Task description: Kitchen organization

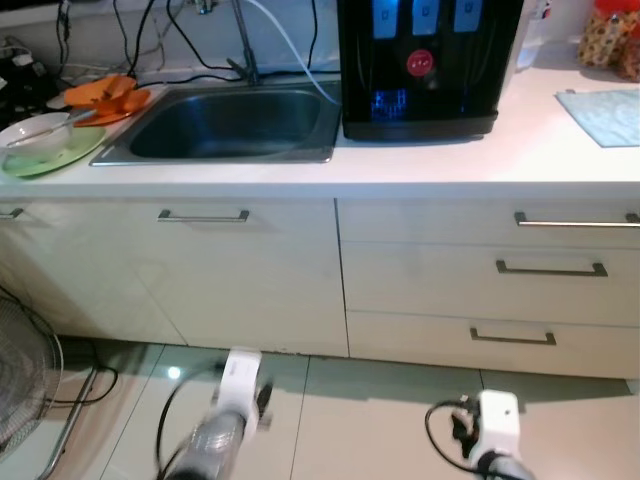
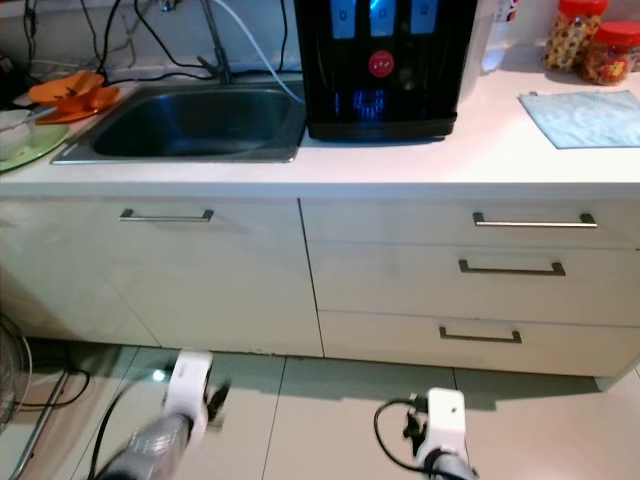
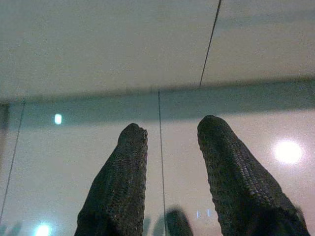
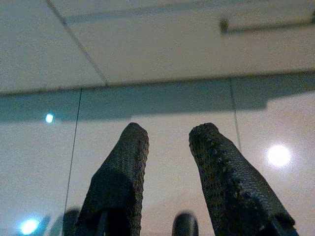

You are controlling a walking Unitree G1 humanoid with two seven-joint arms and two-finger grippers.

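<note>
Left tool (image 3: 165, 147): fingers spread apart with a clear gap, nothing between them. It hangs low, pointing at the tiled floor (image 1: 380, 400) in front of the cabinet base. Right tool (image 4: 170, 147): same condition, fingers parted and empty, aimed at the floor below the drawer bank. In the head views both arms hang at the lower edge of the picture, the left wrist (image 1: 238, 385) below the sink cabinet and the right wrist (image 1: 495, 420) below the drawers.

Governing relation: everything to be organized lies above and ahead of both tools, on the table (image 1: 470, 160). Judged from this layout, either arm must rise well clear of the drawer fronts before any reach.

- Left side: an orange item (image 1: 105, 95) and a white bowl (image 1: 35, 130) on a green plate (image 1: 55, 155), just beside the sink (image 1: 235, 125). The left arm is nearer.
- Right side: a pale cloth (image 2: 585, 115) lying flat and two red-lidded jars (image 2: 590, 45) near the wall. The right arm is nearer.
- Centre: a black water dispenser (image 1: 425, 65), upright, touching the table next to the sink.

Markings: the dispenser carries a round red badge and a blue lit display; neither is legible. No readable brand or label elsewhere.

Drawer handles (image 1: 550, 268) run horizontally, parallel to the table edge.
</note>
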